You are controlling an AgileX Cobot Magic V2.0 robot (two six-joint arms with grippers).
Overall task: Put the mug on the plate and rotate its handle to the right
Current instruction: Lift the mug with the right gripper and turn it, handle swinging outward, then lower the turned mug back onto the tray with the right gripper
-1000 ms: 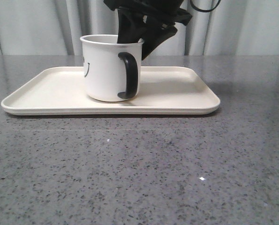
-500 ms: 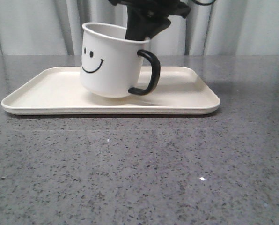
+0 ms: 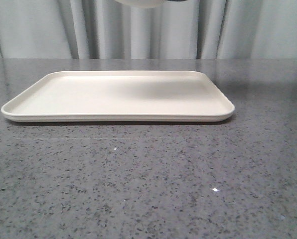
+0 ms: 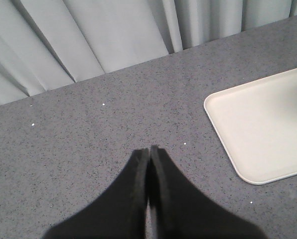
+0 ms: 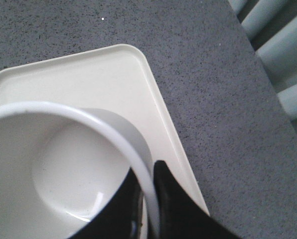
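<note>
Grey table (image 3: 148, 179): plate (image 3: 64, 94) now bare; mug (image 5: 64, 169) lifted, apparently claw-held.

Bare plate, mug nearly out of frame

In the middle of my frame the cream plate (image 3: 117, 97) lies flat on the grey speckled table (image 3: 148, 179), nothing on it. At the top edge, centre, only the mug (image 3: 140, 3) shows its rounded white base, against pale curtains (image 3: 39, 30).

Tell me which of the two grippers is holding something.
The right gripper: its fingers pinch the white mug's rim, held above the plate. The left gripper is shut on nothing, over bare table.
</note>
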